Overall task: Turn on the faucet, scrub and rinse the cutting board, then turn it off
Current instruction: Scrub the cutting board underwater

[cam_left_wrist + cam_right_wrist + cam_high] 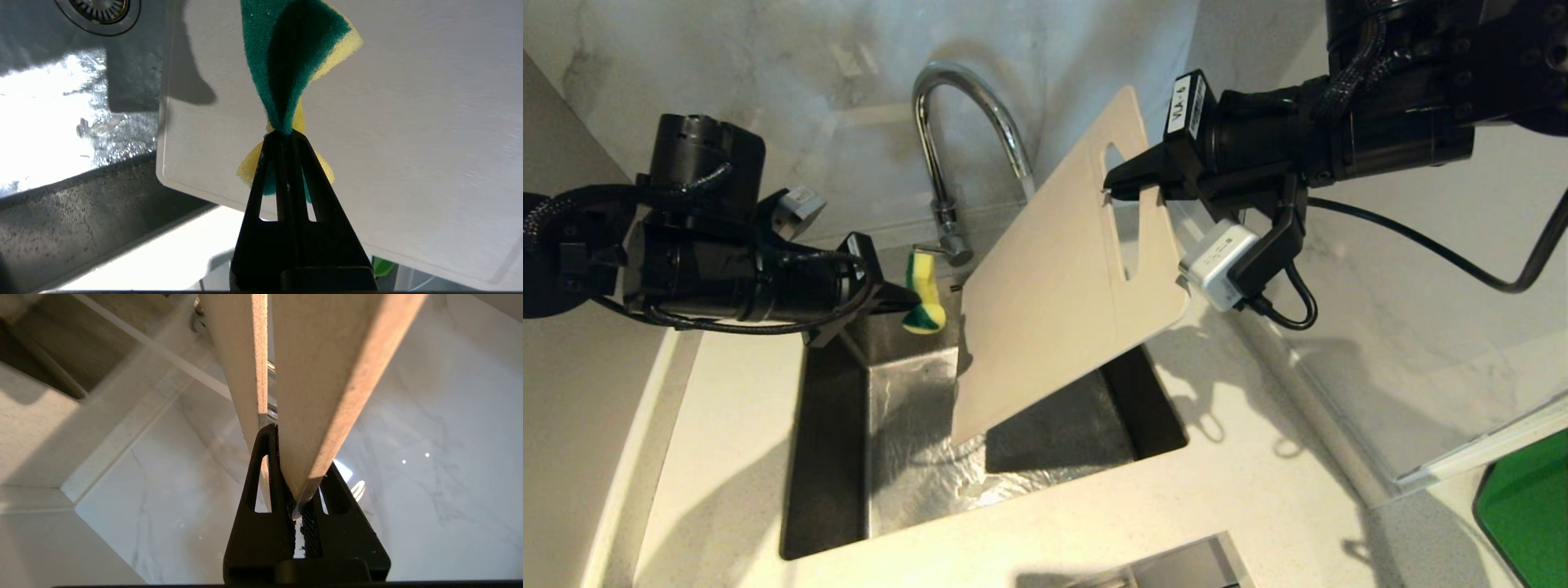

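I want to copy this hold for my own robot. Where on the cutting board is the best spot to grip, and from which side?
Grip the thin strip between the handle slot and the top edge of the cutting board, from the right, as the right gripper does: one finger fits through the slot, and the board hangs tilted over the sink.

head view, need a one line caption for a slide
Right gripper holds the cutting board tilted over the sink while the left gripper holds a sponge beside it, below the faucet.

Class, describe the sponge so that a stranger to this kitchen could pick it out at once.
Find the steel sink under the chrome faucet. Above its rear left corner, the left gripper is shut on the sponge, beside the tilted cutting board. It alone is soft and two-coloured: yellow foam with a green scouring face.
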